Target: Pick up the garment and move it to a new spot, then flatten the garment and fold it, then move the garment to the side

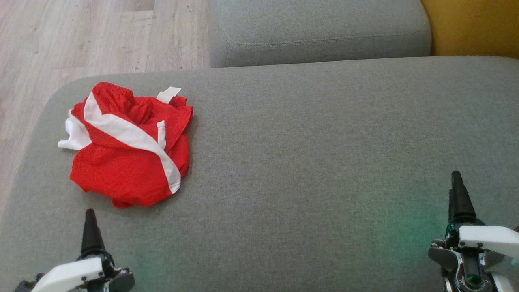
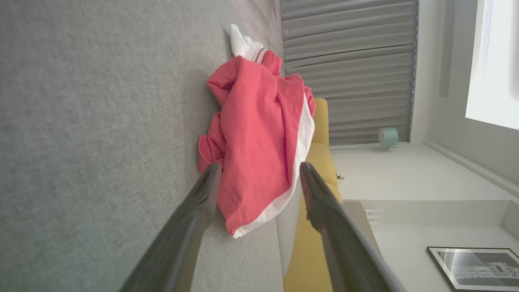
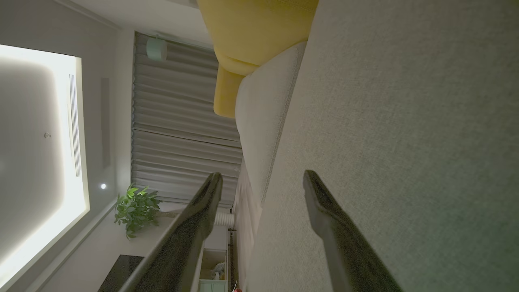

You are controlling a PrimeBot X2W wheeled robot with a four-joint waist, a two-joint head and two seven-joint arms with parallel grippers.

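**Spotter:** Head view first?

**Me:** I see the garment (image 1: 129,150), red with a white band, crumpled on the left part of the grey seat cushion (image 1: 324,162), near its edge; my left gripper (image 1: 90,221) sits just short of it; my right gripper (image 1: 457,192) is well apart, over bare fabric.

**Spotter:** Left wrist view?

**Me:** Jaws spread, nothing between them; the heap lies straight ahead, plain red cloth nearest.

**Spotter:** Right wrist view?

**Me:** Spread too, and empty; plain cushion beyond.

**Spotter:** Your plan?

**Me:** I judge the pickup not yet done; I'd go in low with the left, pinch a thick fold rather than one loose layer, then lift clear before carrying it toward the open middle.
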